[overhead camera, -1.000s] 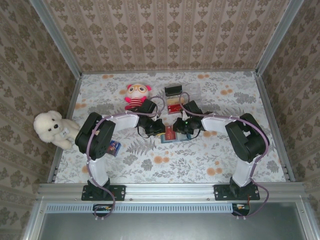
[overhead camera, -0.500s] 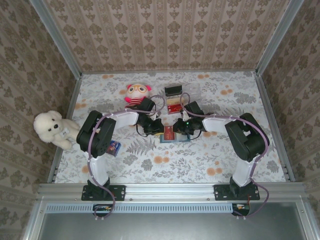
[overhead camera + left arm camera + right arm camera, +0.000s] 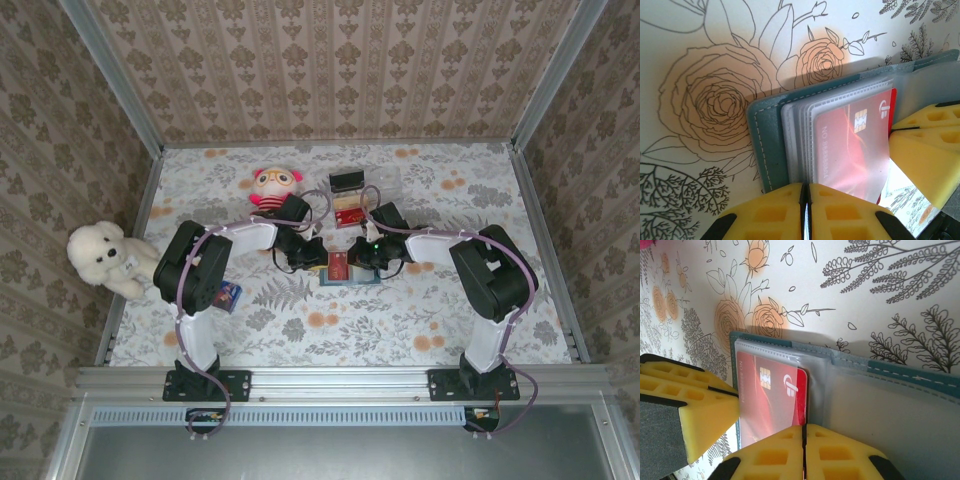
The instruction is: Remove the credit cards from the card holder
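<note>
Change: the right gripper [image 3: 803,429] is now almost closed, where a second ago a wider gap was left between its fingers. The pads are almost met at the exposed end of the red credit card [image 3: 771,400], where it sticks out of its clear sleeve. It is judged to be pinched there, though the contact itself is hidden under the fingers. No change is seen at the left gripper [image 3: 806,187]: closed, and judged clamped on the near edge of the card holder [image 3: 767,135] at the sleeve stack.

Meaning: the grasp for the pull is judged made, but the card is not yet out. Most of it is seated in the sleeve. The holder is laid open on the surface [image 3: 300,320], midway between the two arms.

Around: both grippers are crowded over the holder, finger bodies just beside each other, so little room is left for the pull. A clear tray [image 3: 385,185] with a black block [image 3: 346,181] is set just behind; something red and gold is lying in it, too small to be identified. A pink-hatted doll [image 3: 275,190], a white plush dog [image 3: 103,258] and a small blue box [image 3: 228,296] are placed apart from the work.

Risk: the holder may be dragged along if the left clamp slips.
</note>
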Robot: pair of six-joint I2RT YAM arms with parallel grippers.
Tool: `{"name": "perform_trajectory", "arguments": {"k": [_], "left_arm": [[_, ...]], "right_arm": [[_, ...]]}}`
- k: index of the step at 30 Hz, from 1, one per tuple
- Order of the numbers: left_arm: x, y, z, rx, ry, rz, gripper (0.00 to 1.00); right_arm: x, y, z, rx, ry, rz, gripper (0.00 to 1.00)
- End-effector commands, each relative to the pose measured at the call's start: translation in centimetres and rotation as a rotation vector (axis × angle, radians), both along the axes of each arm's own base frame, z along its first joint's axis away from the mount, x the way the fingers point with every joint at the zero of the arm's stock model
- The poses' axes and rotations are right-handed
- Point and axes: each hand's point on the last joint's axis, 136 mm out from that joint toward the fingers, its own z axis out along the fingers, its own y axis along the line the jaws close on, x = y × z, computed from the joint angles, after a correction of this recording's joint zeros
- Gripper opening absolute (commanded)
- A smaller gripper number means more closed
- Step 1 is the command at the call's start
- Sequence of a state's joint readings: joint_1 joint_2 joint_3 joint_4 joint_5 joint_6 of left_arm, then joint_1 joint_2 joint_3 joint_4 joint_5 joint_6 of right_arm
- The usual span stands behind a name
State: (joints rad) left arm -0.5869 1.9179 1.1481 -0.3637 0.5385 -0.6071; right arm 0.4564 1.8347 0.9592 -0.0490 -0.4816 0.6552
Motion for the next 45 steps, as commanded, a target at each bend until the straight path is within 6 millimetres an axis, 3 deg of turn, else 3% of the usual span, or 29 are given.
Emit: {"name": "perform_trajectory", "arguments": {"k": [1, 18, 23, 30, 45], "left_arm": [[-1.3, 2.2, -3.3, 0.121, 0.065, 0.0, 0.12], [-1.5, 2.8, -3.7, 0.119, 0.074, 0.013, 0.13], [-1.6, 2.6, -3.7, 0.109, 0.076, 0.012, 0.13], [-1.6, 2.4, -3.7, 0.099, 0.079, 0.012, 0.13], [-1.9, 2.3, -3.8, 0.086, 0.087, 0.006, 0.13]], "right_arm": [[-1.2, 0.4, -0.4, 0.013, 0.019, 0.056, 0.06], [-1.4, -0.2, 0.7, 0.06, -0.019, 0.042, 0.03], [-1.6, 0.2, 1.2, 0.102, -0.019, 0.049, 0.11], [-1.7, 0.4, 0.3, 0.094, 0.018, 0.038, 0.22], [-1.3, 1.3, -0.7, 0.116, 0.041, 0.039, 0.12]]}}
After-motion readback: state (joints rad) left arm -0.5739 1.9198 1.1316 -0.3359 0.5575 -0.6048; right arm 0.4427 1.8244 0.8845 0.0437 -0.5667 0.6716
